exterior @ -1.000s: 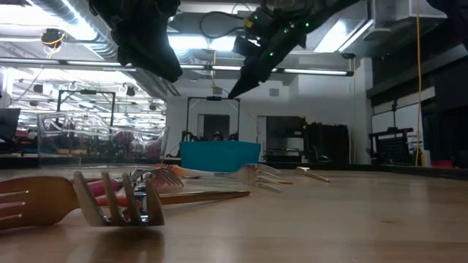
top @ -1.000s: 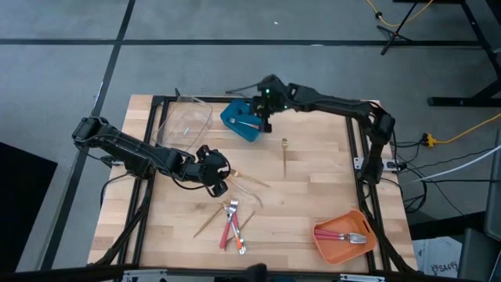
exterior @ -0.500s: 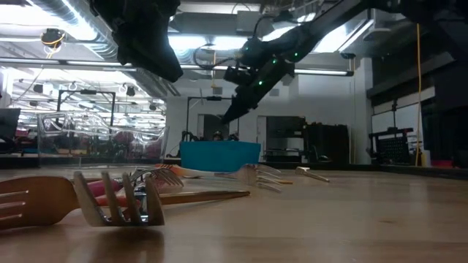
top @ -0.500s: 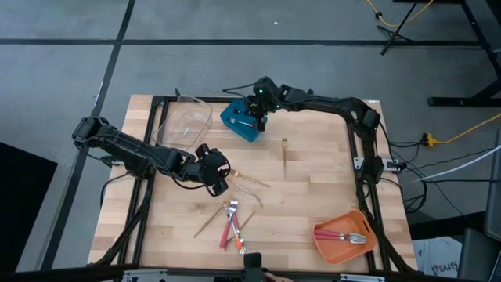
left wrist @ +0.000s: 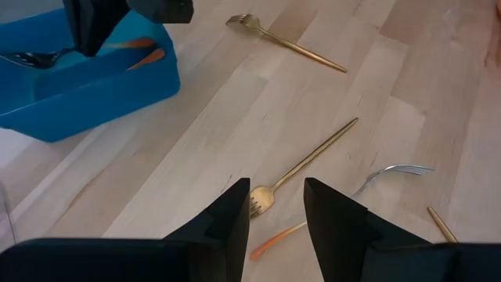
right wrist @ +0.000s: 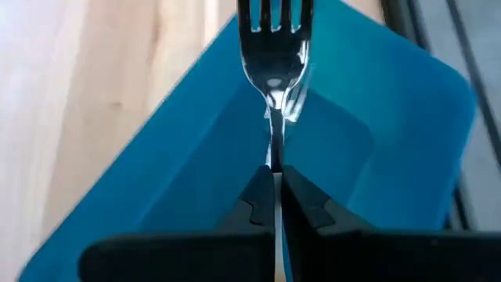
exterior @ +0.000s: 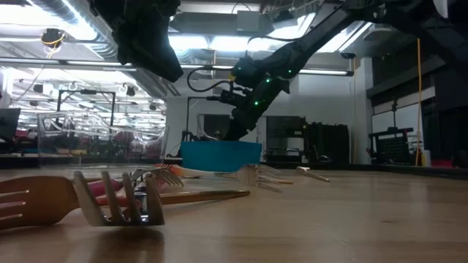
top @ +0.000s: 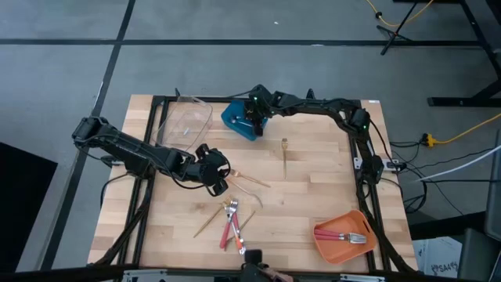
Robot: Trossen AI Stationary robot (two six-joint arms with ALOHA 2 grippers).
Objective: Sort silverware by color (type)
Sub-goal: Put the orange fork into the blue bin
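Note:
My right gripper (top: 252, 117) hangs over the blue bin (top: 237, 121) at the table's far side, shut on a silver-headed fork (right wrist: 275, 47); the fork's handle is hidden between the fingers. The bin holds orange-handled utensils (left wrist: 141, 53). My left gripper (left wrist: 276, 200) is open and hovers near the table's middle (top: 219, 174), above a gold fork (left wrist: 307, 159) and an orange-handled fork (left wrist: 352, 192) that lie flat on the wood. A pile of mixed silverware (top: 231, 223) lies nearer the front edge. Another gold fork (top: 285, 153) lies to the right. My right gripper pinches the fork between its two fingers at the thin neck (right wrist: 273, 149) just behind the silver head. The fork runs along the fingers, its tines sticking out past the tips. It is lifted clear, slanting down over the inside of the blue bin (right wrist: 368, 141).
A clear bin (top: 186, 124) stands left of the blue one. An orange bin (top: 343, 235) with red-handled forks sits at the near right corner. Bare wood (top: 329, 172) stretches across the table's right half. Black frame rails edge the table.
My right gripper, still shut on the fork, has moved down toward the blue bin and a little toward the table's left, the arm stretching out farther. My left gripper has kept still.

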